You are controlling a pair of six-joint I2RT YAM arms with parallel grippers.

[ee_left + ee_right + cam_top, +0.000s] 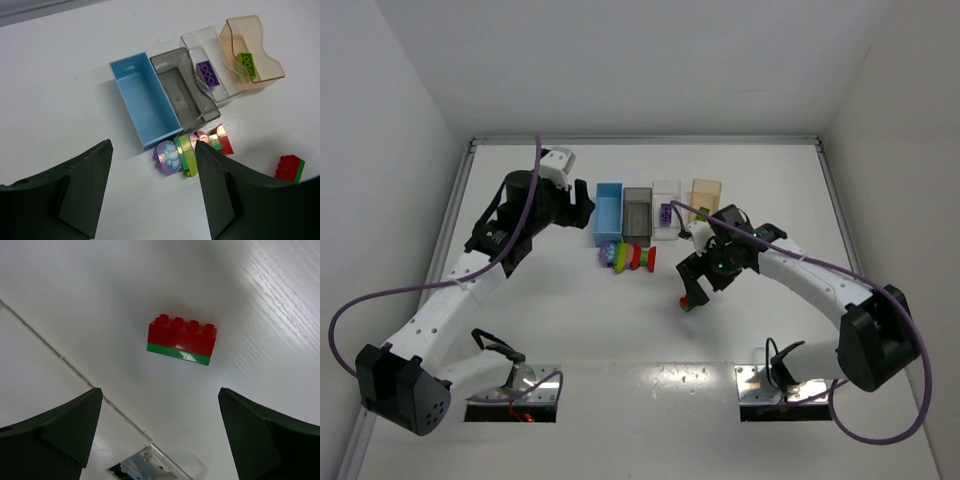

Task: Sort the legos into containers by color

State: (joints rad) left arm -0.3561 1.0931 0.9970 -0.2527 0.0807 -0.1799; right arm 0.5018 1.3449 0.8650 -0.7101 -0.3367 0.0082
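Note:
Four bins stand in a row at the back: blue (608, 213) (145, 102), dark grey (636, 213) (183, 91), clear (666, 209) (212, 72) with a purple brick (208, 74) inside, and pale orange (706, 196) (251, 55) with a lime brick (246, 64) inside. A multicoloured lego stack (627, 257) (192, 151) lies in front of the blue and grey bins. A red-on-green brick (182, 339) (690, 301) (289, 167) lies on the table. My right gripper (160, 435) (697, 283) is open above it. My left gripper (152, 190) (578, 203) is open and empty, above the table left of the bins.
The table's raised edges run along the back and sides (640, 141). A seam in the table surface (65, 362) and a metal mounting plate (150, 467) show in the right wrist view. Arm base plates (515, 390) (785, 388) sit at the near edge.

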